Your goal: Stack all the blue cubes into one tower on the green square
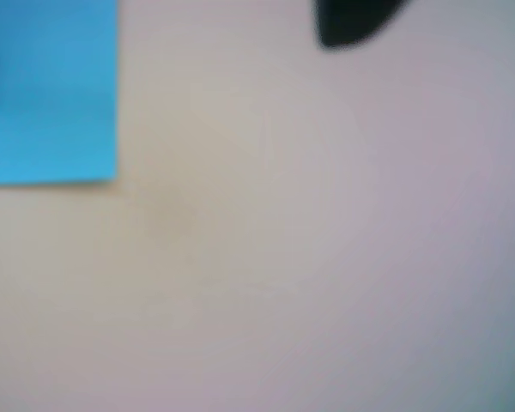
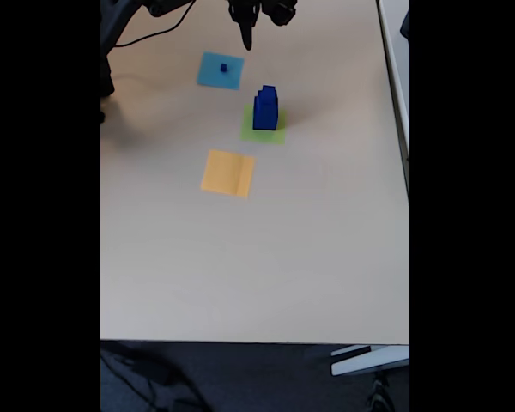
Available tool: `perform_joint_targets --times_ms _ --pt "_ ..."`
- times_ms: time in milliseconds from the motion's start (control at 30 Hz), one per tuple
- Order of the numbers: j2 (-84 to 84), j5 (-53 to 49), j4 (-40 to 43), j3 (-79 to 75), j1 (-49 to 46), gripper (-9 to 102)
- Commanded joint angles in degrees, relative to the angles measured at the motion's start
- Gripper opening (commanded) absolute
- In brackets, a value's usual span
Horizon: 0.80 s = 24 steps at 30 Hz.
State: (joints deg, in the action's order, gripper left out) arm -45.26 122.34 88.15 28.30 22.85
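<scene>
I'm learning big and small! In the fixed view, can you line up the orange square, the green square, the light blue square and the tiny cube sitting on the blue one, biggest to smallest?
1. Orange square, the biggest.
2. Light blue square and green square: the blue stack covers much of the green, so I can't rank these two.
3. Tiny cube, easily the smallest.

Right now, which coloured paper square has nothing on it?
The orange-yellow square; the light-blue square holds a tiny cube, the green square the blue stack.

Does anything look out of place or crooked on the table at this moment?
One small cube sits alone on the light-blue square, apart from the tower on the green square. The tower's upper cube looks offset to the right of the one under it in the fixed view. Nothing looks spilled or damaged.
</scene>
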Motion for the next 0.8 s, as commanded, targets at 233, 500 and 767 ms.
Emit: perform_joint_targets --times_ms 233,500,767 --pt "1.76 -2.9 0.35 -3.78 -2.37 19" --pt "-0.88 -1.93 1.05 0.79 -1.58 19" --pt "-12.04 -0.18 -8.88 20.65 -0.18 19"
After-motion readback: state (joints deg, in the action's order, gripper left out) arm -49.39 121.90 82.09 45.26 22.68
